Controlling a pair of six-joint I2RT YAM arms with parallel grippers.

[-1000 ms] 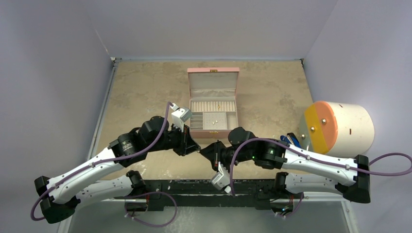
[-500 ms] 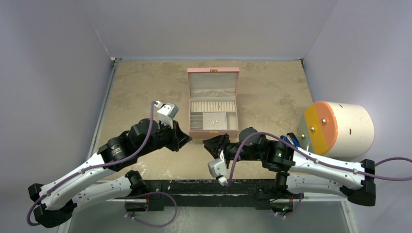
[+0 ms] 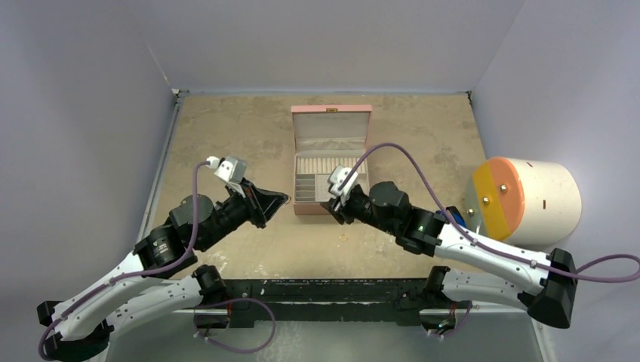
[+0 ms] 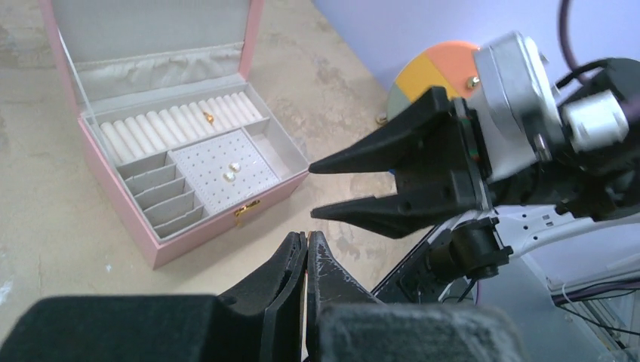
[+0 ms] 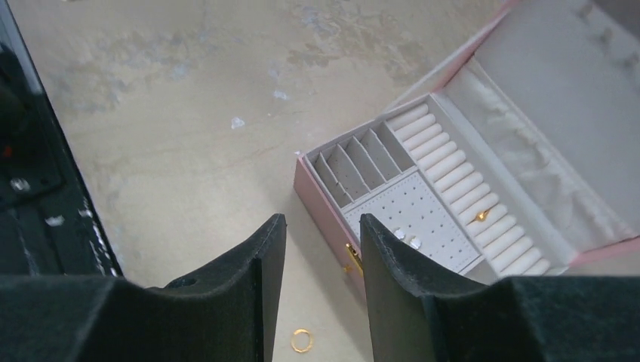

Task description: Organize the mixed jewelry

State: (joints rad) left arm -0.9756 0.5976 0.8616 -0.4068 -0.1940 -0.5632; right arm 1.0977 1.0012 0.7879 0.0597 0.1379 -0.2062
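Both arms have pulled apart from their meeting near the table's 6 o'clock edge a second ago. The left gripper (image 3: 282,199) has moved toward 11 o'clock. The right gripper (image 3: 333,210) has swung up toward 12 o'clock, its fingers spreading on the way, and now hangs just before the front wall of the pink jewelry box (image 3: 330,123). In the left wrist view the right gripper's two black fingers (image 4: 362,154) stand released, with nothing between them. The left gripper's own fingers (image 4: 283,268) are clenched tight together, and I cannot tell whether anything thin is pinched in the seam. On the bare table (image 3: 226,143), at 6 o'clock from the box and apart from it, lies one small gold ring (image 3: 343,237), touched by neither gripper. The right wrist view shows it flat on the surface below the spread fingers. The box sits toward the table's 12 o'clock with its lid upright. Inside, a second gold ring (image 4: 207,118) is tucked among the ring rolls (image 4: 162,128) along the back. Two pearl studs (image 4: 230,172) sit side by side on the perforated pad (image 4: 215,185) at the front, with a bank of narrow slots (image 4: 162,197) at the pad's 9 o'clock. A gold clasp (image 4: 245,213) hangs on the front wall. At the table's 3 o'clock rests a white cylinder (image 3: 547,197) on its side, its orange and yellow face turned toward the arms.
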